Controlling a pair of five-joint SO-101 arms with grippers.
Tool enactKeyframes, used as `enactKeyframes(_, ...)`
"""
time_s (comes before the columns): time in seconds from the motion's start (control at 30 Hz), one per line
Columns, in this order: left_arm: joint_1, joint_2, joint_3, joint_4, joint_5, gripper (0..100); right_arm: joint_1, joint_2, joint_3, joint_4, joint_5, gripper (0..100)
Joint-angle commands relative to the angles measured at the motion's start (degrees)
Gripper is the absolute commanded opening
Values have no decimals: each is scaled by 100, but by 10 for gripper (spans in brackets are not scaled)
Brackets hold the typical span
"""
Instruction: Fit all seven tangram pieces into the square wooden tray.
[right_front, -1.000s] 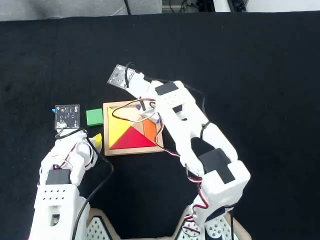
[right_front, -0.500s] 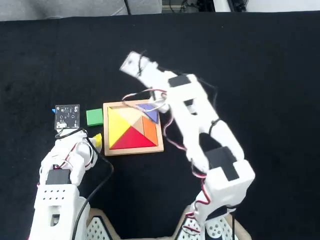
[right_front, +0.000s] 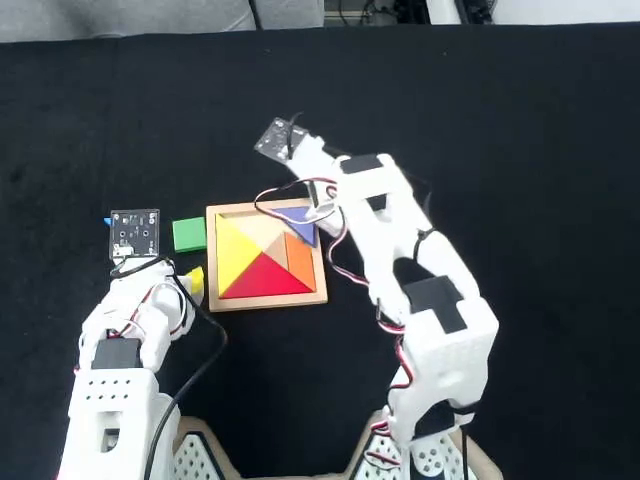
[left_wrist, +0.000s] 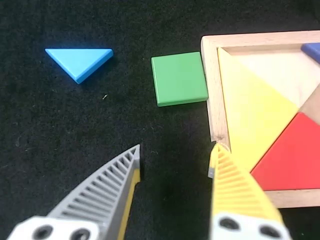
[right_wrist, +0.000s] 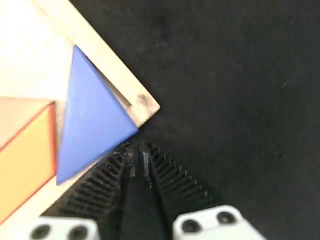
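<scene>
High view: the square wooden tray (right_front: 266, 301) lies on the black table (right_front: 520, 150), between the two arms. A large yellow triangle (right_front: 232, 255) fills its left part and a large red triangle (right_front: 262, 279) its near part. An orange piece (right_front: 300, 260) sits along the right wall, with a blue triangle (right_front: 300, 229) in the far right corner. The patch between them is pale wood. A green square (right_front: 188, 234) lies flat on the cloth just beside the tray's left wall. A light-blue triangle (left_wrist: 79, 61) lies farther out on the same side, apart from the square.

Left wrist view: the left gripper (left_wrist: 176, 152) hangs low over the cloth with its jaws spread wide and nothing between them. The yellow finger's tip is at the tray's left wall, and the grey finger is out over bare cloth. The green square is ahead of the gap.

Right wrist view: the right gripper (right_wrist: 137, 157) has its black fingers pressed together, pinching nothing. Its tips are just outside the tray's far right corner and right beside the nearest point of the blue triangle. That point seems to ride up over the rim, so I cannot tell whether the piece lies flat.
</scene>
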Motion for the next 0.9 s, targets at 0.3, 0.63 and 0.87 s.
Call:
enactKeyframes(0.3,75,-62,-57,-70,-44,223,-334,-268,-330,-88,-53,11)
enactKeyframes(0.63,75,-62,-57,-70,-44,223,-325,-57,-1367,-431,-738,11)
enactKeyframes(0.87,75,-62,-57,-70,-44,223,-484,1323,-2598,-325,-1196,11)
